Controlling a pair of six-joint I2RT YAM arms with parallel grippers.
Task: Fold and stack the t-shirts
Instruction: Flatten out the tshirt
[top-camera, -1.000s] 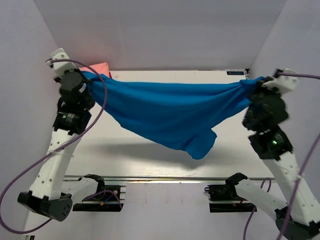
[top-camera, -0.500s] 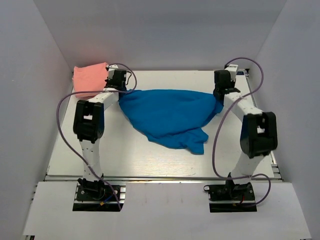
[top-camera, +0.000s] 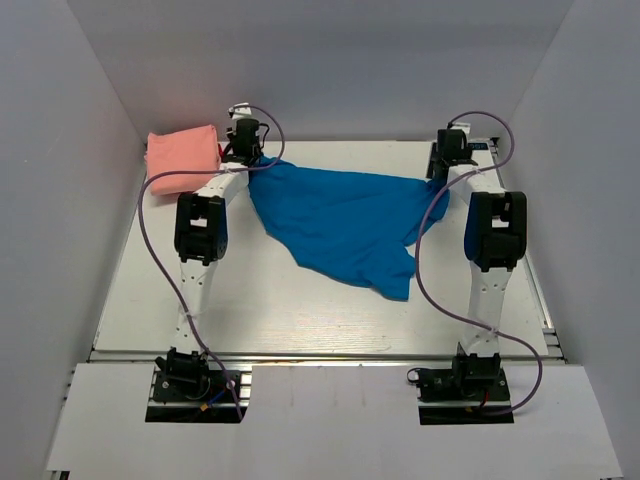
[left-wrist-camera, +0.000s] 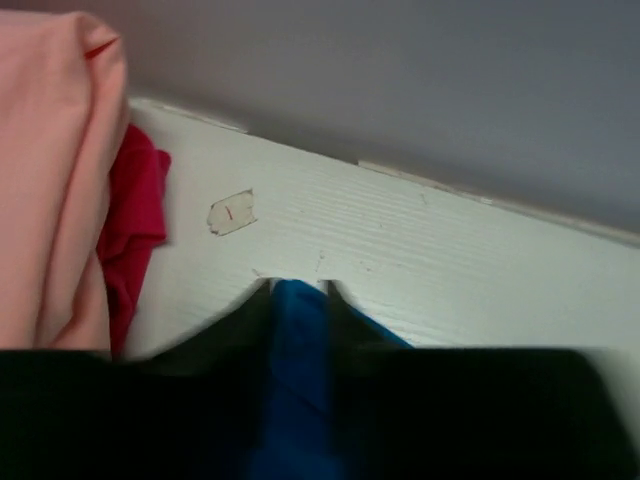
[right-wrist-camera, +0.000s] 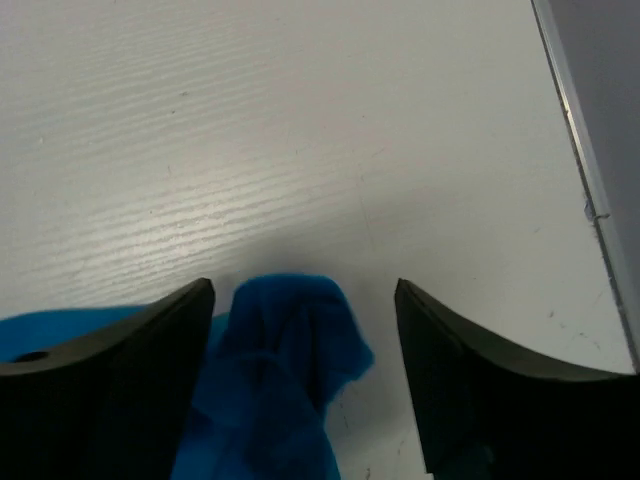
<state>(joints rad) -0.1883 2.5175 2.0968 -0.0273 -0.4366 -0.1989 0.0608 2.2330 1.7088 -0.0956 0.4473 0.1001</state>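
Note:
The bright blue t-shirt (top-camera: 340, 225) lies spread and rumpled across the far half of the table, its lower part trailing toward the middle. My left gripper (top-camera: 252, 160) is low at the shirt's far left corner. In the left wrist view this gripper (left-wrist-camera: 298, 286) stands with its jaws close together on a bunched strip of blue cloth (left-wrist-camera: 295, 345). My right gripper (top-camera: 438, 178) is at the far right corner. Its jaws (right-wrist-camera: 303, 287) stand wide apart, and a loose blue bunch (right-wrist-camera: 285, 340) rests on the table between them. The folded salmon-pink t-shirt (top-camera: 182, 155) sits at the far left corner.
A red cloth (left-wrist-camera: 135, 230) shows beside the pink t-shirt (left-wrist-camera: 50, 180). A bit of tape (left-wrist-camera: 232, 212) is stuck on the white table near the back wall. The table's right edge rail (right-wrist-camera: 585, 170) runs close to my right gripper. Walls enclose three sides.
Both arms have come down and reached far, bringing the blue t-shirt from stretched in the air to lying on the table. The right jaws have opened and let go of their corner.

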